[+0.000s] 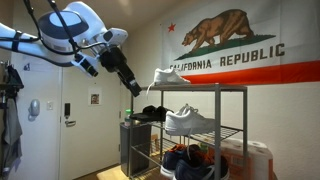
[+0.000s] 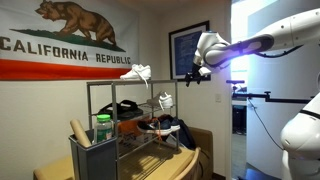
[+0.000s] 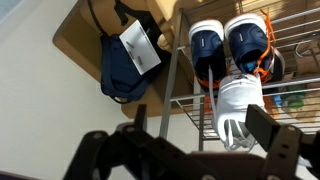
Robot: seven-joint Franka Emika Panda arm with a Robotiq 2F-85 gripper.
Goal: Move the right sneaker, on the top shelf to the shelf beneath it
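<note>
Right sneaker (image 1: 188,120): we judge it to be the white one lying on the shelf beneath (image 1: 230,129), its twin (image 1: 168,75) up on the top shelf (image 1: 225,89). The end effector (image 1: 133,88) hangs off the rack's end, above and outward, fingers spread, empty. In the wrist view the shoe's long axis points toward it. That view hides the twin.

We see a California Republic flag (image 1: 240,45) filling the upper right of the frame on a pale wall (image 1: 145,25); a white door (image 1: 45,145) stands lower left. In an exterior view, a dark framed print (image 2: 186,48) hangs top center beside a bluish-lit opening (image 2: 240,60).
</note>
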